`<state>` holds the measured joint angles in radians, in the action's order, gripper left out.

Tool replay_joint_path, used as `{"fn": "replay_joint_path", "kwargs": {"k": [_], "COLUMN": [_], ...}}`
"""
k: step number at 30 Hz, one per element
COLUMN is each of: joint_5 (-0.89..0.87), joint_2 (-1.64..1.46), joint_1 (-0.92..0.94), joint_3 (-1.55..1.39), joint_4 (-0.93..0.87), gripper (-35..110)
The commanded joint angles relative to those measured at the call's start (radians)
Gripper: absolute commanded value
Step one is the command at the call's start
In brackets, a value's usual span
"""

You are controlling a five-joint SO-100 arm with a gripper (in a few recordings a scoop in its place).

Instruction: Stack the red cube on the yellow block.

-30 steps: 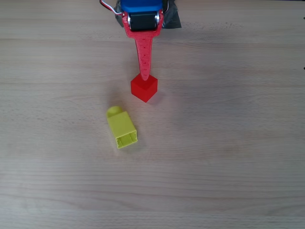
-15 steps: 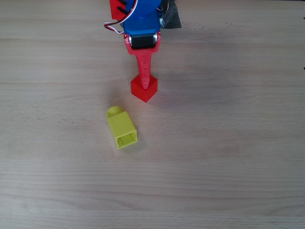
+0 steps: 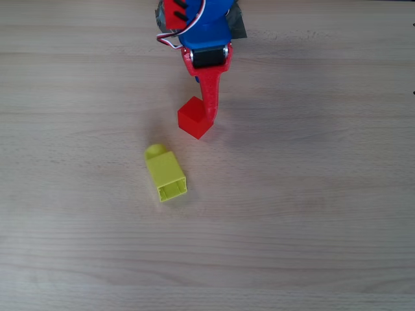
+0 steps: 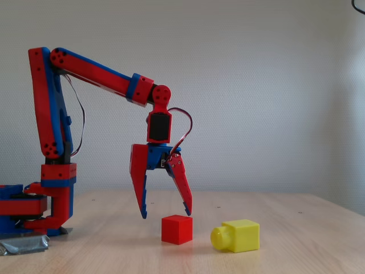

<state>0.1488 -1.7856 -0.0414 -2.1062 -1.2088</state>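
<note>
The red cube (image 3: 194, 118) (image 4: 176, 229) rests on the wooden table. My gripper (image 3: 207, 94) (image 4: 165, 214) hangs open just above it, red fingers spread and pointing down, nothing held. In the overhead view one finger's tip reaches the cube's right corner. In the fixed view the far finger tip hovers over the cube's top and the near one stands left of it. The yellow block (image 3: 165, 173) (image 4: 236, 235) lies on its side apart from the cube, lower left of it in the overhead view, stud toward the cube and hollow end facing away.
The arm's base (image 4: 51, 200) stands at the table's back edge, held down by grey tape (image 3: 235, 26) (image 4: 23, 245). Bare wooden tabletop (image 3: 311, 194) surrounds both pieces.
The wrist has moved forward and swung slightly right. The visible finger's tip has shifted from the cube's top corner to its right corner. Cube and block have not moved.
</note>
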Motion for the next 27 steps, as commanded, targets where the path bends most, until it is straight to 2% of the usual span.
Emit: {"fn": "replay_joint_path", "kwargs": {"k": [1,16,27], "joint_5": [0.011,0.037,0.055], "joint_2": [-0.018,0.006,0.028], "joint_1": [-0.014,0.018,0.035], "joint_3": [0.037,0.032,0.028], "joint_4": [-0.003,0.034,0.066], "gripper": [33,28,34]}}
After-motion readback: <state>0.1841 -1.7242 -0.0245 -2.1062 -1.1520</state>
